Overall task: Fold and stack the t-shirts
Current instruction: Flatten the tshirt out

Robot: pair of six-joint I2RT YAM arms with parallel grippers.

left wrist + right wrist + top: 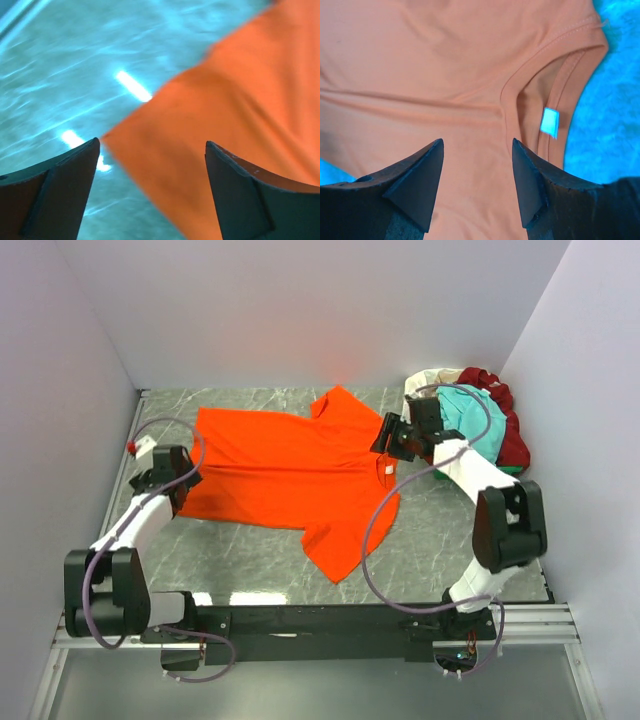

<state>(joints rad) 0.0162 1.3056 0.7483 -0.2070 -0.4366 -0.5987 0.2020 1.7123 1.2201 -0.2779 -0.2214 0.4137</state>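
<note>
A bright orange t-shirt (280,465) lies spread flat on the marble table, collar to the right and hem to the left. My left gripper (178,480) is open and empty over the hem's near-left corner. In the left wrist view that orange corner (225,115) lies between the open fingers (152,145). My right gripper (390,443) is open and empty over the collar. The right wrist view shows the open gripper (477,142) above the shoulder cloth just left of the neckline, with the white neck label (550,121) to the right.
A loose pile of shirts sits at the back right corner: cream (428,380), teal (478,420) and dark red (512,440). White walls close in the table (260,560) on the left, back and right. The arm bases line the near edge.
</note>
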